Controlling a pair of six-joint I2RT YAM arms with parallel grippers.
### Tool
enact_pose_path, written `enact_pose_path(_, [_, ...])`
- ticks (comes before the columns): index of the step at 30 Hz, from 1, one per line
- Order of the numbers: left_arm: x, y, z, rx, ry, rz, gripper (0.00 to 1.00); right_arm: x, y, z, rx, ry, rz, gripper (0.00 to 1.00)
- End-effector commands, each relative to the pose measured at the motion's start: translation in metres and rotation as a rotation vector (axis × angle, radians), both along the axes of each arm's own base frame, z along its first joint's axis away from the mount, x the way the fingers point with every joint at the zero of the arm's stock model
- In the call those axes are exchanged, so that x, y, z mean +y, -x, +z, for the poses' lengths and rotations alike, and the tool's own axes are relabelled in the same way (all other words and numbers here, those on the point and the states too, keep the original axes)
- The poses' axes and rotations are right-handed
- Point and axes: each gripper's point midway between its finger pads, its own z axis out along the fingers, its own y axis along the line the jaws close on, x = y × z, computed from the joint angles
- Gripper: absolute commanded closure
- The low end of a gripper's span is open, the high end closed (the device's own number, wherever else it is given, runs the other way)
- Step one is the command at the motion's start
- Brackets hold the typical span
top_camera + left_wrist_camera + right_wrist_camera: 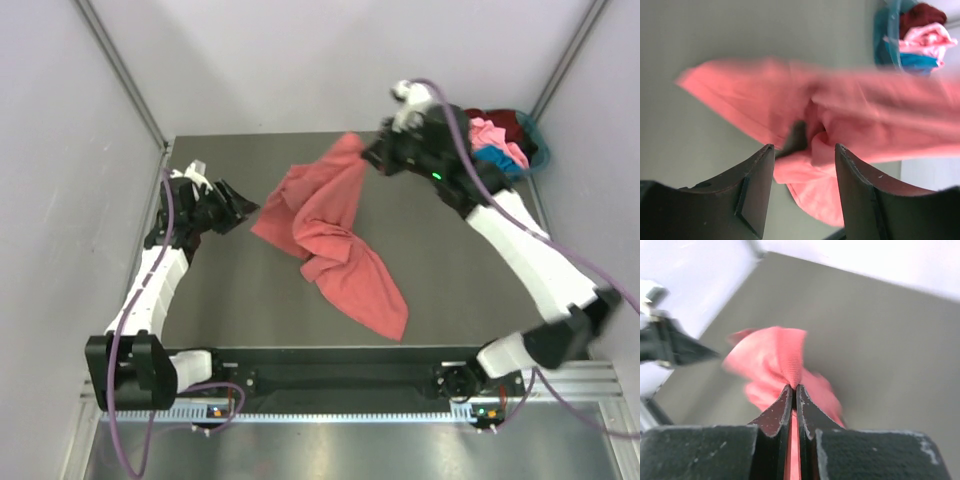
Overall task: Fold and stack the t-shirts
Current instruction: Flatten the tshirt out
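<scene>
The salmon-red t-shirt (pixel 335 235) lies crumpled across the middle of the table, one end lifted toward the far right. My right gripper (pixel 372 152) is shut on that lifted edge; the right wrist view shows the ribbed cloth (pixel 790 357) pinched between the closed fingers (pixel 795 390). My left gripper (pixel 247 207) is open just left of the shirt's left edge, not holding it; the left wrist view shows the shirt (pixel 840 115) beyond the spread fingers (pixel 805 147). Pink (pixel 490 135), dark maroon (pixel 500 120) and blue (pixel 495 157) shirts sit in the basket.
The teal basket (pixel 538 145) stands at the far right corner; it also shows in the left wrist view (pixel 887 35). Grey walls close in the table on the left, back and right. Bare table (pixel 230 300) lies to the left and right of the shirt.
</scene>
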Motion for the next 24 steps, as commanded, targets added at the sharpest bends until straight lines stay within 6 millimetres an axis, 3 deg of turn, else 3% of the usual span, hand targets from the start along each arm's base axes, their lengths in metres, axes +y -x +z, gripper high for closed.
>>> enact_pose_path(1, [-0.014, 0.02, -0.003, 0.023, 0.057, -0.069, 0.44, -0.078, 0.006, -0.092, 0.195, 0.033, -0.21, 1.0])
enact_pose_path(2, [-0.013, 0.023, -0.007, 0.028, 0.054, -0.064, 0.43, -0.103, 0.017, -0.15, 0.313, 0.055, -0.264, 1.0])
enact_pose_path(3, [-0.013, 0.025, -0.012, 0.034, 0.051, -0.064, 0.43, -0.114, 0.03, -0.158, 0.323, 0.038, -0.274, 1.0])
enact_pose_path(4, [-0.014, 0.032, -0.024, 0.059, 0.046, -0.072, 0.43, -0.124, 0.052, -0.207, 0.423, 0.072, -0.279, 1.0])
enact_pose_path(8, [-0.015, 0.041, -0.056, 0.12, 0.036, -0.066, 0.43, -0.15, 0.085, -0.264, 0.519, 0.13, -0.356, 0.94])
enact_pose_path(9, [-0.015, 0.044, -0.066, 0.146, 0.036, -0.066, 0.43, -0.161, 0.092, -0.275, 0.556, 0.174, -0.403, 0.85])
enact_pose_path(12, [-0.028, 0.05, -0.082, 0.19, 0.02, -0.112, 0.43, -0.174, 0.095, -0.272, 0.573, 0.227, -0.463, 0.71])
enact_pose_path(15, [-0.034, 0.054, -0.097, 0.225, -0.016, -0.122, 0.44, -0.178, 0.092, -0.249, 0.526, 0.261, -0.5, 0.65])
enact_pose_path(16, [-0.033, 0.055, -0.101, 0.232, -0.033, -0.116, 0.44, -0.173, 0.09, -0.238, 0.511, 0.253, -0.494, 0.65])
enact_pose_path(19, [-0.023, 0.055, -0.122, 0.278, -0.076, -0.055, 0.43, -0.146, 0.09, -0.233, 0.499, 0.236, -0.449, 0.62])
enact_pose_path(24, [-0.013, 0.044, -0.15, 0.331, -0.106, 0.021, 0.41, -0.103, 0.096, -0.251, 0.534, 0.226, -0.379, 0.61])
